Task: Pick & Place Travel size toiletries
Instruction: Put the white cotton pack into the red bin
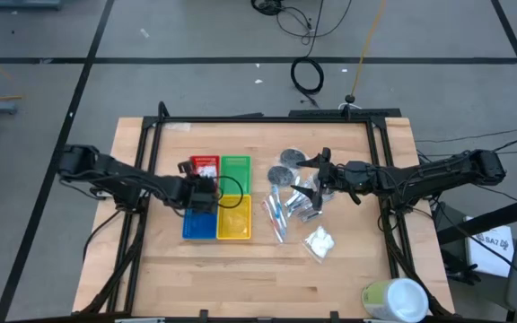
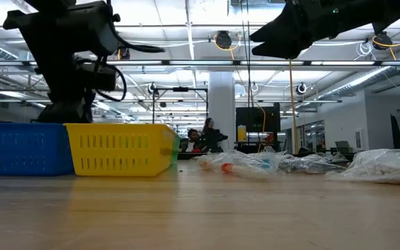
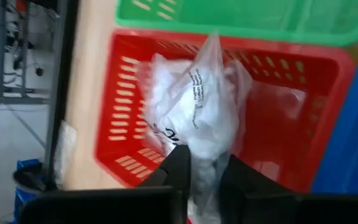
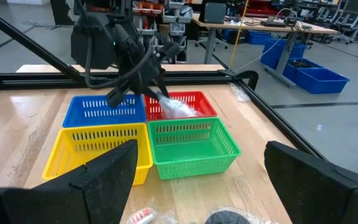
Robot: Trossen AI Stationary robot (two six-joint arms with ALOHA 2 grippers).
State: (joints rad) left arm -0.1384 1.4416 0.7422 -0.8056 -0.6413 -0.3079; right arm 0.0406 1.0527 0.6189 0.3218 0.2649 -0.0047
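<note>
The travel size toiletries (image 1: 296, 199) are lying in a loose pile on the desk (image 1: 348, 269), at about 3 o'clock from the four trays, and you are working on both sides of this pile. In the pile you are seeing round dark grey discs (image 1: 281, 175), slim tubes (image 1: 275, 213) and a white packet (image 1: 319, 240) nearest the front edge.

Your left hand (image 3: 204, 174) is hanging over the red tray (image 3: 278, 155), and its fingers (image 3: 176, 165) are pinching a clear plastic packet (image 3: 197, 106) with white contents. The packet is hanging down into this tray. The right wrist view is showing the same thing: the packet (image 4: 176, 107) is sitting at the red tray (image 4: 201, 102), which is standing at 12 o'clock from the green tray (image 4: 194, 146) in that view.

Your right hand (image 1: 317, 172) is hovering above the pile, close to the discs, and its fingers (image 4: 110, 171) are spread wide apart with nothing between them.

The blue tray (image 1: 199, 226) and the yellow tray (image 1: 233, 222) are standing side by side at the front of the group. A large pale green and white cylinder (image 1: 393, 300) is standing near the front right corner of the desk, well apart from the pile.
</note>
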